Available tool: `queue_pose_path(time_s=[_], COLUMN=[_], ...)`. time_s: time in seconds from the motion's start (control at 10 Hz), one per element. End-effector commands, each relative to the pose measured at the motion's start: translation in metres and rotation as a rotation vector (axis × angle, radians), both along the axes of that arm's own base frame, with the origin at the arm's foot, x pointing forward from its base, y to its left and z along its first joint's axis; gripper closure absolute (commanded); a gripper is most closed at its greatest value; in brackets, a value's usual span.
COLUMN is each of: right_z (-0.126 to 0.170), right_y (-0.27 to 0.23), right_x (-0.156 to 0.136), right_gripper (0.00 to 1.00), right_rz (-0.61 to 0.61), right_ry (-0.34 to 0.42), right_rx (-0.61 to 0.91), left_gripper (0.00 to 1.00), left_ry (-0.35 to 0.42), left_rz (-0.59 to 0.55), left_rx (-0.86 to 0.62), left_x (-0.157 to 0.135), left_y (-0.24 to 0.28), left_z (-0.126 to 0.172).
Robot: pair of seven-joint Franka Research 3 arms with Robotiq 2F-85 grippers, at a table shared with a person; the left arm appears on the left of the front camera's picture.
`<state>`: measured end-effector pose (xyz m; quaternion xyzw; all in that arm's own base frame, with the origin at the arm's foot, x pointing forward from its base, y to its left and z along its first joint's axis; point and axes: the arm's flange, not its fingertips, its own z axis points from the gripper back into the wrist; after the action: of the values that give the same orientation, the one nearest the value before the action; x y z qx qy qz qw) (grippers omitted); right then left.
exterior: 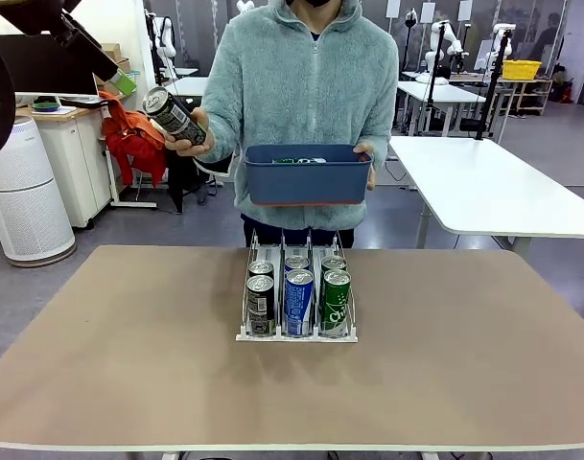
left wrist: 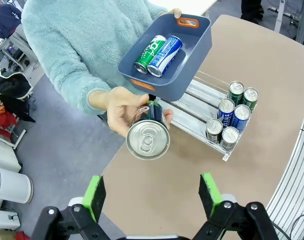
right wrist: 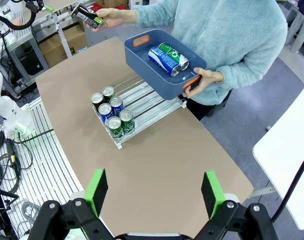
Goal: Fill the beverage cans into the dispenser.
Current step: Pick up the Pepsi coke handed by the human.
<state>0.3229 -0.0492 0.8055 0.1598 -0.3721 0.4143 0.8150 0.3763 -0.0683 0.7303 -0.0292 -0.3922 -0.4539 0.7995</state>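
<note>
**Dark can offered to the left claw; both claws open and empty**

The person's hand holds a dark grey-black can out, top first, toward the left gripper. That gripper's green-padded fingers stand wide apart and touch nothing. The step in hand looks like a handover. The next move would call for bringing the jaws round the can's body, closing on it, then carrying it to the dispenser. The dispenser sits in the middle of the table with six cans at its front, two per lane. The person's other hand carries the blue tub, where a blue can and a green can lie. The right gripper hangs above the table, spread just as wide and empty.
</note>
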Motion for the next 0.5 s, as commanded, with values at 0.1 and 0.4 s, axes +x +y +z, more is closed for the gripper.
queue_pose_path(time_s=[0.1,0.4], right_z=[-0.001,-0.001], right_y=[0.001,0.001], right_x=[0.0,0.0], right_gripper=[0.0,0.0], right_rz=[0.002,0.002], right_ry=[0.003,0.003], right_rx=[-0.002,-0.002], left_gripper=[0.0,0.0], left_ry=[0.025,-0.046], left_rz=[0.049,0.085], left_rx=[-0.01,-0.04], left_x=[0.0,0.02], left_y=[-0.002,-0.01], left_z=[0.001,-0.012])
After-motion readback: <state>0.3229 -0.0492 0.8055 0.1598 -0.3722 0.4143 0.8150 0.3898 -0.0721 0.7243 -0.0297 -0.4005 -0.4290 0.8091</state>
